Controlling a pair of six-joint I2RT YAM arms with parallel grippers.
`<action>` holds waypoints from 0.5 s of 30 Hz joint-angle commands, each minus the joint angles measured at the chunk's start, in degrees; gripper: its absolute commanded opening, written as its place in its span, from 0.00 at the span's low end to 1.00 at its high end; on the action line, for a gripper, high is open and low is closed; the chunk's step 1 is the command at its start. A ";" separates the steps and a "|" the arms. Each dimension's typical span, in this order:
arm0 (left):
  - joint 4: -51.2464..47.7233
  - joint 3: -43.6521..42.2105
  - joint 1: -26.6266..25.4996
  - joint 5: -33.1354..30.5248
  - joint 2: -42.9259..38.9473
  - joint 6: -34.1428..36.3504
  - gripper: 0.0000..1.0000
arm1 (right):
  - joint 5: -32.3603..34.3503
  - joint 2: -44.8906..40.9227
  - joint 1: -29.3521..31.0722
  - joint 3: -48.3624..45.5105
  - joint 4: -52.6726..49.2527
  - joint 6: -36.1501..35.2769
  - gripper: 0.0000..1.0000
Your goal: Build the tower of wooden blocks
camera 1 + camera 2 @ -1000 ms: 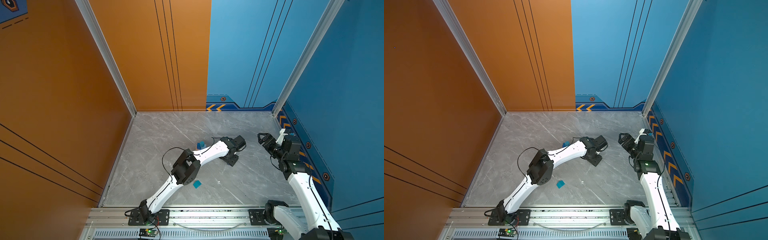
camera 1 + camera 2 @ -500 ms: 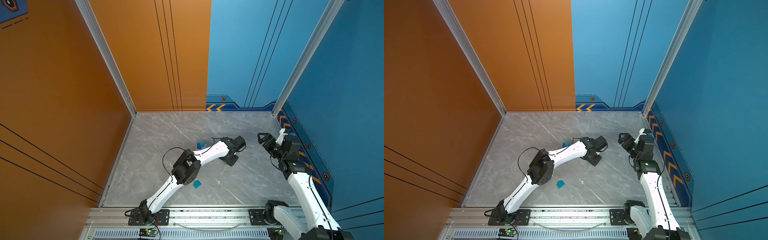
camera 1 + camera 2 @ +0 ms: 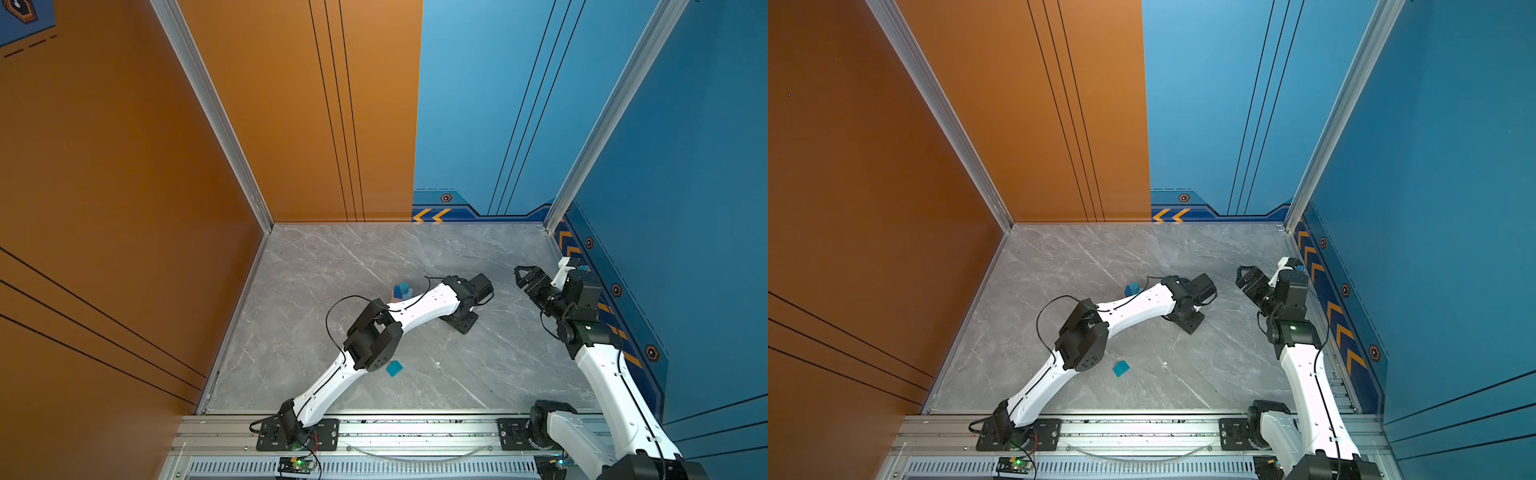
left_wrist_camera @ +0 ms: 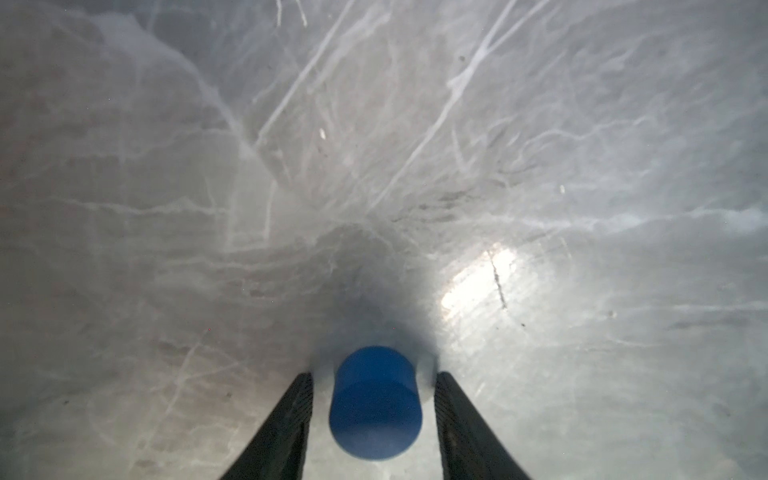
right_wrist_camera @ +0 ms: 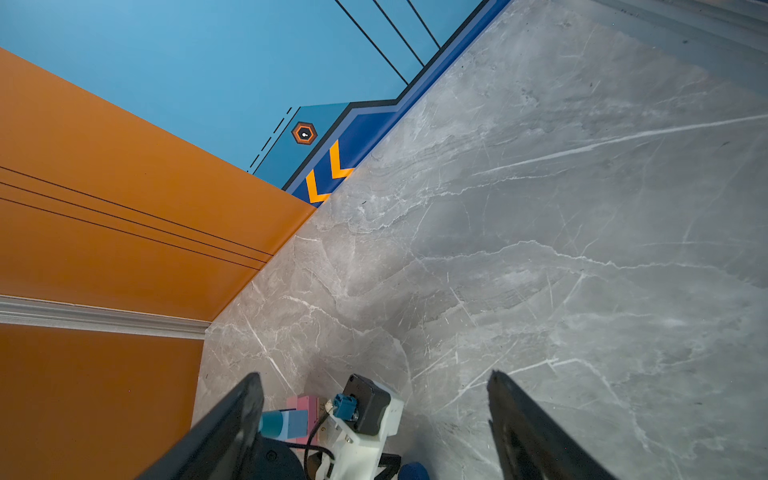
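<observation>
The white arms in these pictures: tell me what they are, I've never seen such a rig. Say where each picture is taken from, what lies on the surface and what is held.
It is a robot: a left arm and a right arm on a rail, each ending in a two-fingered gripper. Both top views look down on the grey table; the other two come from a camera on each wrist. On the table stand a small block tower and, apart from it, a lone teal cube. The left gripper straddles a dark-blue cylinder with gaps on both sides, so nothing is gripped. The right gripper hangs open and empty.
</observation>
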 commanded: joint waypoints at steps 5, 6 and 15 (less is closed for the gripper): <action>-2.07 1.12 -0.59 -0.93 -0.23 0.13 0.46 | -1.07 0.19 -0.37 -0.45 1.35 0.68 0.85; -2.08 1.08 -0.59 -0.93 -0.25 0.12 0.46 | -1.07 0.18 -0.36 -0.42 1.34 0.62 0.85; -2.09 0.90 -0.70 -1.54 -0.71 -0.05 0.41 | -1.08 0.19 -0.31 -0.41 1.28 0.69 0.85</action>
